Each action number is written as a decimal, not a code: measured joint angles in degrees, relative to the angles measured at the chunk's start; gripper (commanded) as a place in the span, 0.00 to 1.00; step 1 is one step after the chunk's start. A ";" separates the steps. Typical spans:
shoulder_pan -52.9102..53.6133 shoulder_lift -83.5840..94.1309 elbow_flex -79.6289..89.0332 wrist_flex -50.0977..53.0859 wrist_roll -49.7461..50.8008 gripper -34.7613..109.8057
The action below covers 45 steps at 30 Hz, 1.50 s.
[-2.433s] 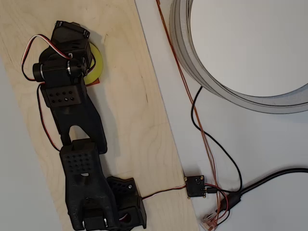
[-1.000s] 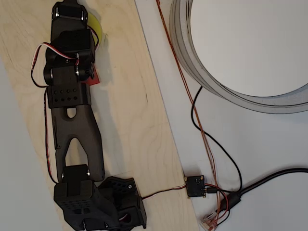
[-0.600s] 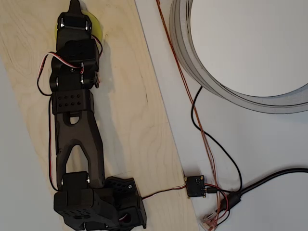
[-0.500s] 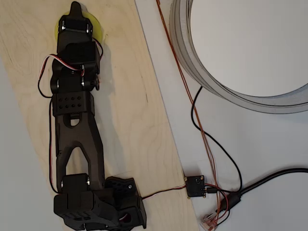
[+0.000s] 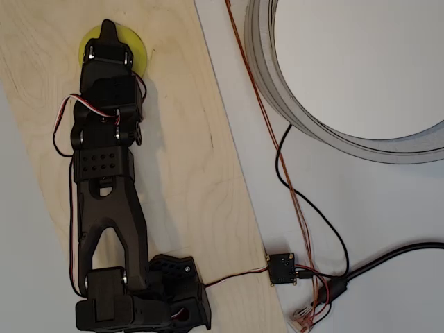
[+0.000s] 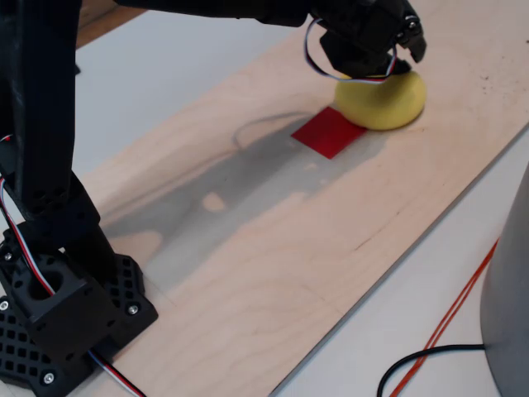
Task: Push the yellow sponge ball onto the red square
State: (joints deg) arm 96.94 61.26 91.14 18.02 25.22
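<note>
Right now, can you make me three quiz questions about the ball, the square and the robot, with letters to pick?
1. Where is the yellow sponge ball?
A. on the red square
B. just beyond the red square
C. off the wooden board

2. What colour is the arm?
A. black
B. white
C. blue

3. The gripper is
A. over the ball
B. far from the ball
C. on the grey ring

Answers: B, the fixed view shows the square bare beside the ball; A, all black; A, it covers the ball from above.
</note>
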 measured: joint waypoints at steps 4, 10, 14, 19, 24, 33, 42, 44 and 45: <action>-0.53 3.16 4.75 -0.79 0.09 0.24; -0.62 6.24 10.37 -3.52 0.70 0.24; -0.70 7.56 13.10 -5.01 0.18 0.24; -1.14 10.55 16.17 -7.21 -3.08 0.24; -1.23 11.51 12.57 -7.47 -7.91 0.24; -1.41 4.57 -5.89 -3.78 -14.68 0.24; -2.90 -8.26 -16.26 -2.11 -18.81 0.24; -3.16 -8.79 -16.61 -1.58 -18.63 0.24; -3.25 -9.32 -16.70 -1.41 -18.63 0.24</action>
State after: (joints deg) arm 93.69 51.94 74.44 16.61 6.59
